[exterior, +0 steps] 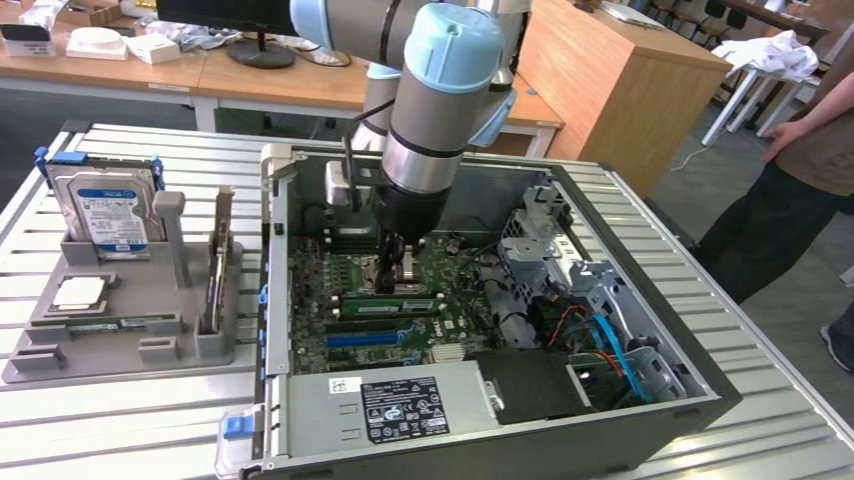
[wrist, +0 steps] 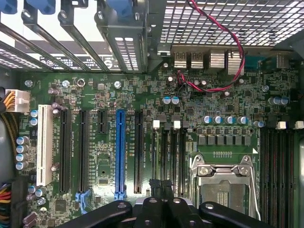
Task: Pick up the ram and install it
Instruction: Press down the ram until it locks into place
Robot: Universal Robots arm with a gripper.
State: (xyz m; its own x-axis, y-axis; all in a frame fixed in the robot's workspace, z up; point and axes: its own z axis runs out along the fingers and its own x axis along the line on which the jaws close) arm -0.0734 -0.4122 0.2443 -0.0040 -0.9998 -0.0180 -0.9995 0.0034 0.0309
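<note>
Seen from above and a little way off, the exterior view looks down at an angle on the open computer case [exterior: 507, 330] lying on a slatted metal tabletop [exterior: 747, 330], with the arm [exterior: 441, 110] reaching into it. The wrist view hangs close over the motherboard [wrist: 142, 142], facing straight down past the claw [wrist: 161, 190]. Both views share the motherboard and its empty processor socket [wrist: 225, 187].

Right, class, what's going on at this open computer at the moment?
The robot arm's gripper is down inside the open computer case, just above the motherboard's memory slots. One ram stick stands in the grey holder beside the case. Whether the gripper holds another is unclear.
</note>
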